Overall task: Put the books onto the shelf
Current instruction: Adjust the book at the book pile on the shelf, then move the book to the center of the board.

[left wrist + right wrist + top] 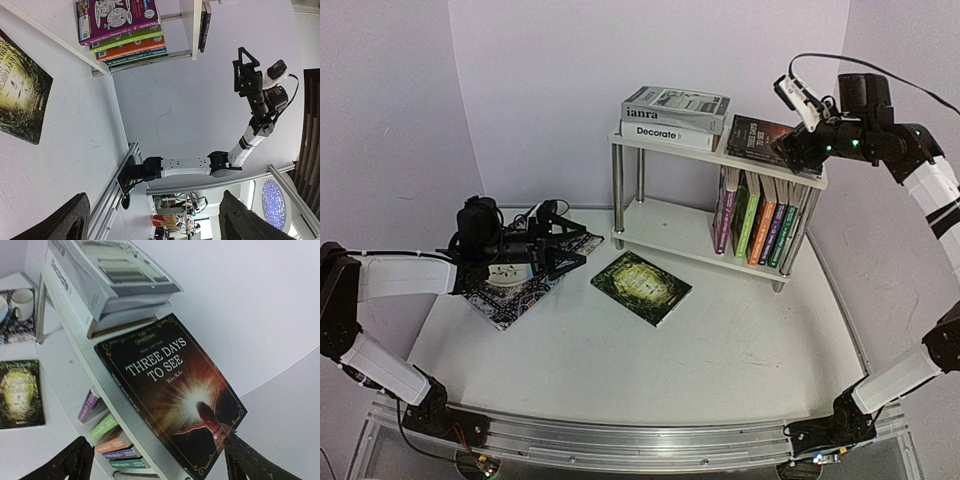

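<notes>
Most of the books are on the shelf (665, 232): a row of thin colourful paperbacks (760, 225) stands upright on the lower board, two large white volumes (675, 115) are stacked flat on the top board, and beside them lies the dark "Three Days to See" (170, 390), one corner jutting over the board's edge. Only the green-covered book (642, 287) is off the shelf, lying flat on the table (720, 360) in front of it, face up and turned at an angle. The right gripper (792, 150) hangs just above the dark book with its fingers spread wide and nothing between them. The left gripper (556, 246) hovers over the patterned placemat (510, 300) to the left of the green book, also spread wide and empty. That green book looks to me like a light, slim paperback with a glossy cover, so probably slick and liable to bend if taken by one corner. Lying flat, it offers no edge to pinch from above. I'd guess the sound way is to slide it until one long edge overhangs the table, or tip up a side, then clamp near the spine, where it is stiffest.
</notes>
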`<state>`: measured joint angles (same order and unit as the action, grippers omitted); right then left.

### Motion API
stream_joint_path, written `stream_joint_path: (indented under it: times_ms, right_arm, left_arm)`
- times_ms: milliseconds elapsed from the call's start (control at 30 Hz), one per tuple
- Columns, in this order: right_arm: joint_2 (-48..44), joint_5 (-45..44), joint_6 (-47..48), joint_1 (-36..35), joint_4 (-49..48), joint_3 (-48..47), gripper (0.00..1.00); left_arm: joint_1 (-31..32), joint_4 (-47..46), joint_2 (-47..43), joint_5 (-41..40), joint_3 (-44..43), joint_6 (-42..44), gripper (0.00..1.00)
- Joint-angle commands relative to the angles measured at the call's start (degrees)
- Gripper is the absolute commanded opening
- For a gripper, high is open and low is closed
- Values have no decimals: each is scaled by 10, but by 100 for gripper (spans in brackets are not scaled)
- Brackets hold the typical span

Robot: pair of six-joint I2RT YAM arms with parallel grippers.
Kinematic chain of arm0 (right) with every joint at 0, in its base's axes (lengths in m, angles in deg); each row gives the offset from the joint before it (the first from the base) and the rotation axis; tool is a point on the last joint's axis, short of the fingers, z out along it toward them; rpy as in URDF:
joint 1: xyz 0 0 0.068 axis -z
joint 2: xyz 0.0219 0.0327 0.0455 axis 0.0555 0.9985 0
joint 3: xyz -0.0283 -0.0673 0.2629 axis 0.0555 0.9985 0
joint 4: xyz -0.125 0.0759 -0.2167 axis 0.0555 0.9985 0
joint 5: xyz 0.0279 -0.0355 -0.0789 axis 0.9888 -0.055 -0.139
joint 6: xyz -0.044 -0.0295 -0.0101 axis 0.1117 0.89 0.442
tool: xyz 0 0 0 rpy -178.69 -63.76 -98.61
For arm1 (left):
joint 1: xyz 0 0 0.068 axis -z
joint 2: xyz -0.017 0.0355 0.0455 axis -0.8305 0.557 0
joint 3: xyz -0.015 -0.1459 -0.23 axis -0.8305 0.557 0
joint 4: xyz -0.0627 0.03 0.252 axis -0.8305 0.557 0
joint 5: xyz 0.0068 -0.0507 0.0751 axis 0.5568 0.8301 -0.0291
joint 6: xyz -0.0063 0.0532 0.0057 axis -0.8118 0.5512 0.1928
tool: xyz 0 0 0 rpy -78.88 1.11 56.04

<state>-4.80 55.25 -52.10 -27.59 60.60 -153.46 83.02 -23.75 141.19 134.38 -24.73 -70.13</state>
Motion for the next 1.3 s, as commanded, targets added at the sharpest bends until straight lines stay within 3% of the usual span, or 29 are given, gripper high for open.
stream_joint_path:
  times_ms: [0, 167, 367, 567, 767, 900, 1267]
  right_arm:
    - [-45, 95, -118, 0, -57, 53, 91]
    - [-100, 160, -207, 0, -103, 145, 98]
    - [-137, 180, -327, 0, -112, 239, 98]
    - [-145, 325, -478, -17, -184, 379, 98]
    - [-143, 190, -526, -160, -291, 506, 98]
    - [-117, 156, -577, -198, -358, 550, 98]
    - [17, -3, -683, -299, -451, 552, 98]
  left_arm:
    - [-3, -23, -5, 9, -9, 12, 90]
    - [-4, -24, -9, 9, 1, 22, 90]
    - [-4, -23, -32, 12, 16, 90, 89]
    - [-5, -17, -84, -61, 71, 147, 89]
    - [-5, 30, -96, -118, 110, 216, 90]
    - [-5, 47, -80, -116, 117, 262, 96]
    - [-6, 103, -23, -225, 93, 352, 97]
